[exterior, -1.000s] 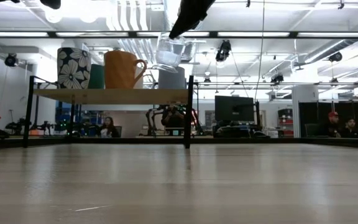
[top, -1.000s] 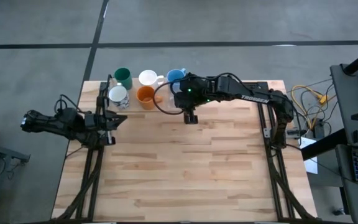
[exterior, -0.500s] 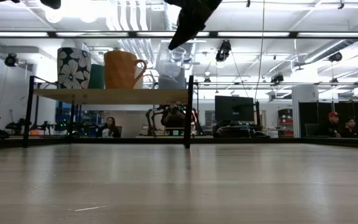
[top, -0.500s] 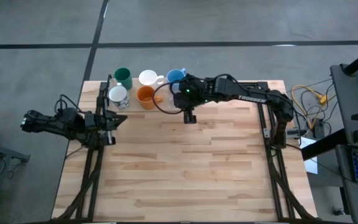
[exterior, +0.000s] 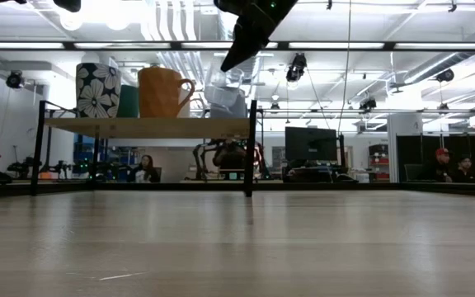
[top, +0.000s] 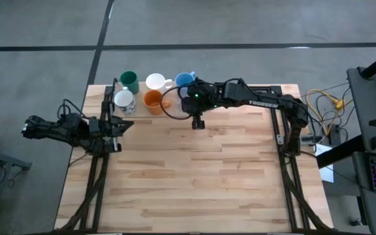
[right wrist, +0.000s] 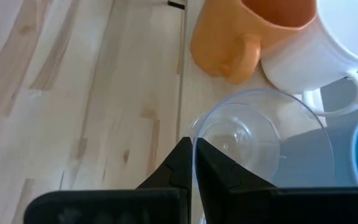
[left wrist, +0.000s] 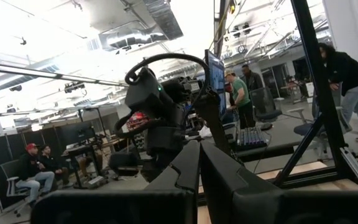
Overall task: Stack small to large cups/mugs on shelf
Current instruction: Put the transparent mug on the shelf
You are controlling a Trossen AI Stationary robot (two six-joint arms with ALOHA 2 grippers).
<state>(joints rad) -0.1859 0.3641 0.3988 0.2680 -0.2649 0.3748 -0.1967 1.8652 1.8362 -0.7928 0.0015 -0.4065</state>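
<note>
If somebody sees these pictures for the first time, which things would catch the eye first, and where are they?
First, the right arm's tool, shut on the rim of the clear see-through cup at the right end of the small light-wood shelf on a black frame. Next, the orange mug with a handle and the white cup with dark flowers beside it. The left tool waits shut at the table's left edge.

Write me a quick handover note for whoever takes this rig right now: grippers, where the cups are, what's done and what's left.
Right gripper: shut on the clear cup by its rim, at the shelf end beside the orange mug.
Left gripper: shut, empty, parked at the table's left edge.
On the shelf: green cup, white mug, blue cup, flower-patterned cup, orange mug.
Left: release the clear cup, retract. Size order not checked.
</note>
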